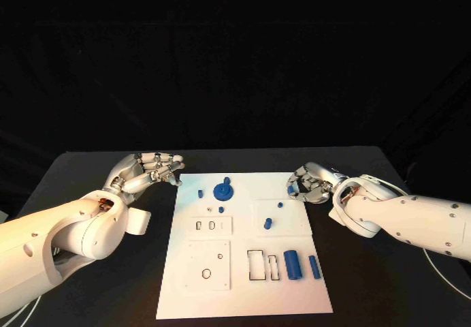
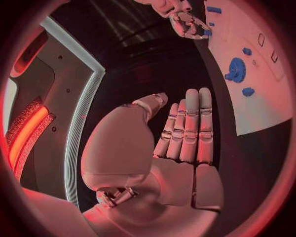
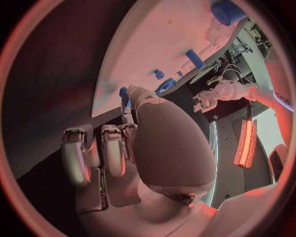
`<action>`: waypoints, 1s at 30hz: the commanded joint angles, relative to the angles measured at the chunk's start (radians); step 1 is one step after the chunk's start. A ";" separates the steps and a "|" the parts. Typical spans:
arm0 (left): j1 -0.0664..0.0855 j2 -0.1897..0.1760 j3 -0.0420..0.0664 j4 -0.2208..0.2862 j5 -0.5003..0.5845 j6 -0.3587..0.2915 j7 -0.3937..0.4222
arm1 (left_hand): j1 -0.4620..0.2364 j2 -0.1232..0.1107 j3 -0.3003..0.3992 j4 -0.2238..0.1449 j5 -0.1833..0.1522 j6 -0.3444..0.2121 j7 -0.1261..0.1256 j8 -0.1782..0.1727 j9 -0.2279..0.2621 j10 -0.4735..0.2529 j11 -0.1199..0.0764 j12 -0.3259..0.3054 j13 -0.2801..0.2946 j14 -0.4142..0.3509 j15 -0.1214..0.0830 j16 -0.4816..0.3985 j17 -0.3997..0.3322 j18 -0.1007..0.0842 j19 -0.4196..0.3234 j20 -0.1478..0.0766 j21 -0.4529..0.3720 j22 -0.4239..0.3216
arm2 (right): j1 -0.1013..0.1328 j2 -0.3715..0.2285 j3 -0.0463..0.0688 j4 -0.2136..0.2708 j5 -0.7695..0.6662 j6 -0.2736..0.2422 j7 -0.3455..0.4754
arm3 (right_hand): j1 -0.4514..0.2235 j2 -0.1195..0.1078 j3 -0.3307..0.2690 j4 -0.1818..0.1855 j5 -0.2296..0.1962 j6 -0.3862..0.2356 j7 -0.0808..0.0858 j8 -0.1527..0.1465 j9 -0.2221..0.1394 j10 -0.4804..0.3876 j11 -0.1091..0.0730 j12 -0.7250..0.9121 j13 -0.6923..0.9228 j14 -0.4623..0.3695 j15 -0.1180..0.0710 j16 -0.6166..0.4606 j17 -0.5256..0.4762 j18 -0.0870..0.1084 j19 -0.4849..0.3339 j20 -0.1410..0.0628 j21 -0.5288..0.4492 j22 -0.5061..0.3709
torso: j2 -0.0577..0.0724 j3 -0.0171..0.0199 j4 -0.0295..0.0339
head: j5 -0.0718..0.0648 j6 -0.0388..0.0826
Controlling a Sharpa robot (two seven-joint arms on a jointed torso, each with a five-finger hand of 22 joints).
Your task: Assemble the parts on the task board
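Note:
The white task board [image 1: 246,279] lies in the middle of the black table. On it are a blue gear-like part [image 1: 224,191] [image 2: 236,69], a blue cylinder [image 1: 291,264] [image 3: 228,11], a thin blue bar [image 1: 315,266] and a few small blue pieces [image 1: 268,222]. My right hand [image 1: 309,182] [image 3: 142,148] sits at the board's far right edge with its fingers curled. It pinches a small blue part [image 3: 125,96] between thumb and fingertip. My left hand [image 1: 152,169] [image 2: 179,143] hovers off the board's far left corner, fingers stretched out and holding nothing.
Rectangular and oval recesses [image 1: 211,225] mark the board's left half, and slot outlines [image 1: 255,266] lie near its front. Bare black table [image 1: 98,170] surrounds the board on all sides.

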 commanded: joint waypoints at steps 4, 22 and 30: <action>0.000 0.006 0.000 -0.002 0.005 0.016 0.008 | 0.007 0.002 0.005 0.002 0.001 -0.003 0.004 -0.003 0.001 -0.004 0.000 -0.002 0.000 -0.007 0.003 0.005 -0.001 0.008 -0.007 0.001 0.003 0.001 | 0.029 0.000 0.004 0.048 0.007 -0.073 -0.090 | -0.008 0.019 0.010 0.002 0.001 0.005 -0.001 0.008 0.012 0.025 -0.007 -0.002 0.175 0.104 -0.009 0.003 0.263 -0.007 0.104 -0.010 0.005 0.263 | -0.001 -0.0016 0.0008 | 0.003 0.003; 0.000 0.015 0.000 -0.004 0.009 0.014 0.005 | 0.007 0.002 0.006 0.002 0.001 -0.003 0.004 -0.003 0.001 -0.004 0.000 -0.001 0.000 -0.007 0.003 0.006 -0.002 0.009 -0.010 0.001 0.007 0.004 | 0.083 0.171 0.000 0.210 -0.059 -0.063 -0.308 | -0.033 0.029 0.018 0.010 -0.003 -0.005 -0.001 0.016 0.015 0.024 -0.007 -0.006 0.172 0.104 -0.009 0.003 0.263 -0.007 0.104 -0.011 0.005 0.263 | -0.003 -0.0043 0.0071 | 0.037 -0.007; 0.001 0.012 0.000 0.000 0.009 0.011 0.003 | 0.006 0.003 0.006 0.002 0.001 -0.002 0.004 -0.003 0.002 -0.003 0.000 -0.001 0.000 -0.007 0.003 0.006 -0.002 0.009 -0.011 0.001 0.008 0.005 | 0.055 0.241 -0.004 0.232 -0.132 -0.057 -0.356 | -0.037 0.030 0.019 0.011 -0.002 -0.005 -0.002 0.018 0.016 0.025 -0.007 -0.005 0.173 0.104 -0.010 0.003 0.263 -0.007 0.104 -0.011 0.005 0.263 | -0.001 -0.0053 0.0055 | 0.061 -0.016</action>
